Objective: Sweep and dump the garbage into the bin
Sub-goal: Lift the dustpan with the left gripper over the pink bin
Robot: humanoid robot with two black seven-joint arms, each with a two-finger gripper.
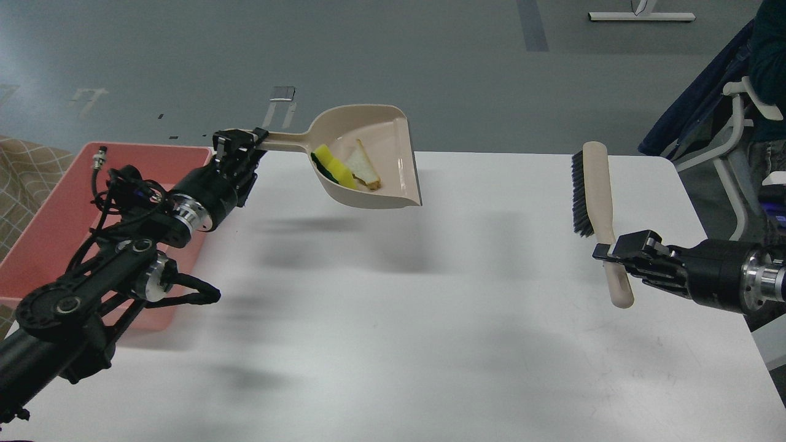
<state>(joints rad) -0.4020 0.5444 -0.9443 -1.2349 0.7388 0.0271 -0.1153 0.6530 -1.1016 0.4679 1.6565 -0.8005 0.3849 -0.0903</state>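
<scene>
My left gripper (239,142) is shut on the handle of the beige dustpan (381,175) and holds it lifted above the table, pan to the right. In the pan lie the garbage scraps: a bright yellow foam chunk (334,167) and a whitish bread-like slice (362,167). The pink bin (73,202) stands at the table's left edge, partly hidden by my left arm. My right gripper (617,253) is shut on the handle of the beige brush (595,184), bristles facing left, held off the table at the right.
The white table (399,319) has its far edge just behind the dustpan. A chair frame (731,147) stands off the table's right far corner. A checked cloth (24,166) lies left of the bin.
</scene>
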